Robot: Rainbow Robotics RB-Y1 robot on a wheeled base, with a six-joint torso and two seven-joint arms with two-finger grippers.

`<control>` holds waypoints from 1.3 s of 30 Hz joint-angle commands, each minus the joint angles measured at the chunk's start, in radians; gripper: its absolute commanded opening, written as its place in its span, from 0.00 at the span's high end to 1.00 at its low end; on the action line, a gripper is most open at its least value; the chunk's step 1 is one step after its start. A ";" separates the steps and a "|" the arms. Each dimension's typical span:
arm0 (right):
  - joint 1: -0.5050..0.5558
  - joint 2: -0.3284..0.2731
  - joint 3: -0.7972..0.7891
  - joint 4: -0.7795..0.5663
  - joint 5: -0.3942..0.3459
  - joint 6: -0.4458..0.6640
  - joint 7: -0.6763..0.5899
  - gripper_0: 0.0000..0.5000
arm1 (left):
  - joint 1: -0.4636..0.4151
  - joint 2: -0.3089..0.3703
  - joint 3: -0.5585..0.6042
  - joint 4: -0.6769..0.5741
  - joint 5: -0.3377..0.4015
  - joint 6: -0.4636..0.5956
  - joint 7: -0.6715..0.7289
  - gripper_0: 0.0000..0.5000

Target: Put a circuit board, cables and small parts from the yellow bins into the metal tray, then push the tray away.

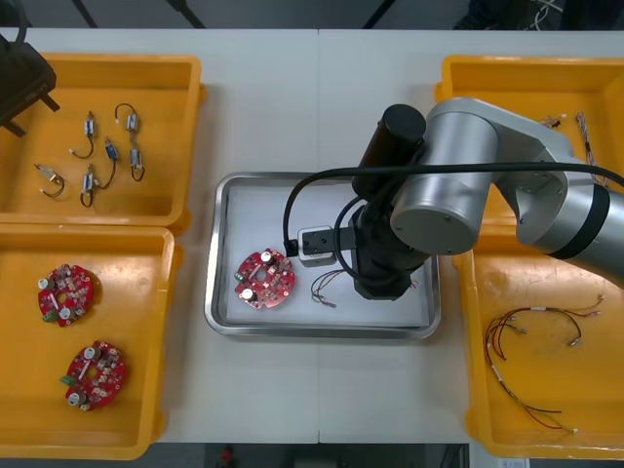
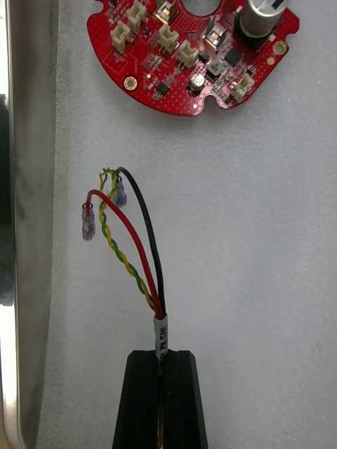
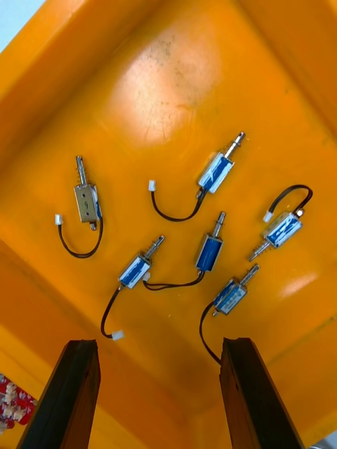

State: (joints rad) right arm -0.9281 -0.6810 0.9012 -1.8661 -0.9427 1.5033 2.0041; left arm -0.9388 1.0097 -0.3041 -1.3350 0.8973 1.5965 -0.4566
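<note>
Left gripper [image 3: 158, 344] hovers, fingers spread, above blue-wrapped small metal parts [image 3: 208, 252] in a yellow bin [image 3: 175, 84]. In the metal tray [image 1: 322, 178], right gripper [image 2: 165, 358] pinches a red, black and yellow cable [image 2: 161, 330] lying near the red circuit board [image 2: 175, 70].

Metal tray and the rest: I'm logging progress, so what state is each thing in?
metal tray: holds one circuit board.
circuit board: lying flat in the tray.
cable: pinched in the right hand, free ends toward the board.
right hand: shut on the cable.
small metal parts: loose in a yellow bin.
left hand: open above them.
</note>
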 commanded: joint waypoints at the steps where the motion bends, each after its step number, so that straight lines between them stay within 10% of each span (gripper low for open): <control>1: -0.040 0.017 0.047 0.012 0.012 -0.026 0.035 1.00 | -0.054 0.058 0.002 0.057 -0.014 -0.069 -0.025 0.00; 18: -0.040 0.021 0.130 0.065 0.030 -0.110 0.036 1.00 | -0.054 0.058 -0.127 0.198 -0.038 -0.260 -0.045 0.00; 20: -0.040 0.021 0.130 0.065 0.033 -0.112 0.035 0.88 | -0.054 0.058 -0.145 0.201 -0.037 -0.270 -0.047 0.00; 24: -0.040 0.017 0.130 0.065 0.035 -0.126 0.033 0.21 | -0.054 0.058 -0.208 0.206 -0.035 -0.302 -0.048 0.00; 26: -0.040 0.011 0.128 0.065 0.028 -0.135 0.030 0.04 | -0.054 0.058 -0.224 0.214 -0.034 -0.308 -0.048 0.00; 39: -0.040 -0.031 -0.021 0.047 -0.084 -0.063 0.008 0.00 | -0.054 0.058 -0.308 0.267 -0.014 -0.395 -0.073 0.00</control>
State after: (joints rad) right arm -0.9342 -0.6822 0.9673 -1.7932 -0.9847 1.4047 2.0049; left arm -0.9398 1.0138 -0.5731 -1.0887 0.8743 1.2340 -0.4596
